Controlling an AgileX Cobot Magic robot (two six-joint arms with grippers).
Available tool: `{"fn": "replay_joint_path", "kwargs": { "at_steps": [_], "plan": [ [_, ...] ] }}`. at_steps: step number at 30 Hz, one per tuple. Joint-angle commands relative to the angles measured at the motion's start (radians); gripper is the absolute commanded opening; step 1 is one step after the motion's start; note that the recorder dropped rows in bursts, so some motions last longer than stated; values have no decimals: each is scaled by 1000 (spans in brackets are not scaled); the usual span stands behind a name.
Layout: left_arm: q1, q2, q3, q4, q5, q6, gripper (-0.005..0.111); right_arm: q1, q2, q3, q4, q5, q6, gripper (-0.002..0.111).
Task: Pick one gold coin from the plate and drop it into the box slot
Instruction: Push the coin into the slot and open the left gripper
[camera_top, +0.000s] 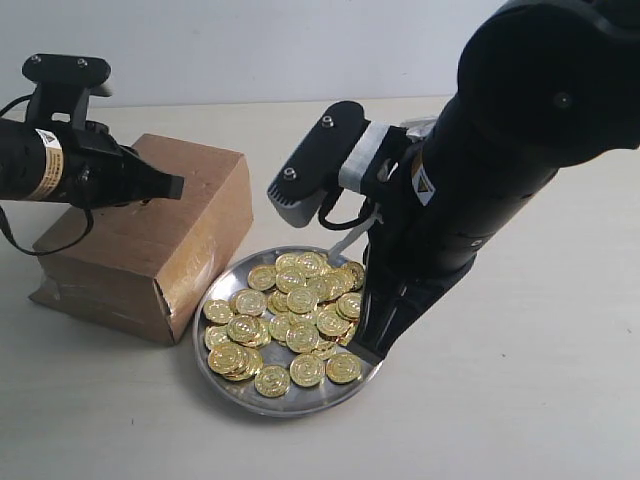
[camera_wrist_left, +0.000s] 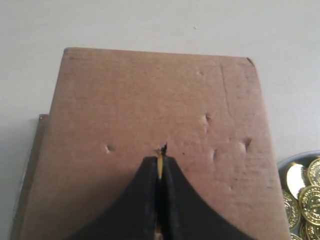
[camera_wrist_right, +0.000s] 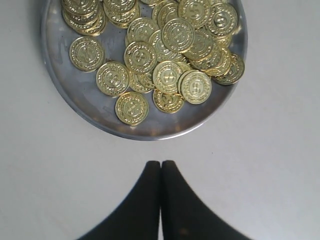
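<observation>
Left pincer (camera_wrist_left: 160, 161) clenched on one coin (camera_wrist_left: 159, 169), held edge-on; only a thin gold sliver shows btwn the black fingertips. Pincer sits over top face of box (camera_wrist_left: 150, 100), tips low to the cardboard. Slot (camera_wrist_left: 163, 148) lies just beyond the tips, a short dark ragged slit roughly mid-panel. Coin's leading edge lines up w/ slot and reaches right to it; can't tell whether it has entered. A few small dents mark the cardboard around the slit.

Right pincer (camera_wrist_right: 161, 165) closed, fingers pressed flat together, nothing btwn them. Tips over bare desk (camera_wrist_right: 260, 190), just off rim of plate (camera_wrist_right: 150, 134), not touching any coin.

Plate sits on desk, just beside the box's near corner in ext. view; contact not clear. Loose coins (camera_wrist_right: 165, 50) heaped in plate, many overlapping, thickest toward the side away from right pincer; a few lie single and flat on the bare metal nearer the rim. Plate edge w/ some coins also shows at corner of left wrist view, beside the box, well apart from the slot.
</observation>
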Motion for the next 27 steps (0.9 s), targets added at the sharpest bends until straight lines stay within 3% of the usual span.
{"fn": "replay_joint_path", "kwargs": {
  "at_steps": [1, 17, 20, 22, 25, 27],
  "plan": [
    [-6, 13, -13, -4, 13, 4, 0, 1, -10, 7, 4, -11, 4, 0],
    [-6, 51, -13, -4, -37, 4, 3, 1, -10, 7, 15, -11, 4, 0],
    [-6, 51, -13, -4, -41, 4, 18, 1, -10, 7, 15, -11, 4, 0],
    [-6, 51, -13, -4, -41, 4, 38, 1, -10, 7, 15, -11, 4, 0],
    [-6, 47, -13, -4, -46, 4, 56, 1, -10, 7, 15, -11, 6, 0],
    [-6, 31, -13, -4, -46, 4, 57, 1, -10, 7, 15, -11, 6, 0]
  ]
}}
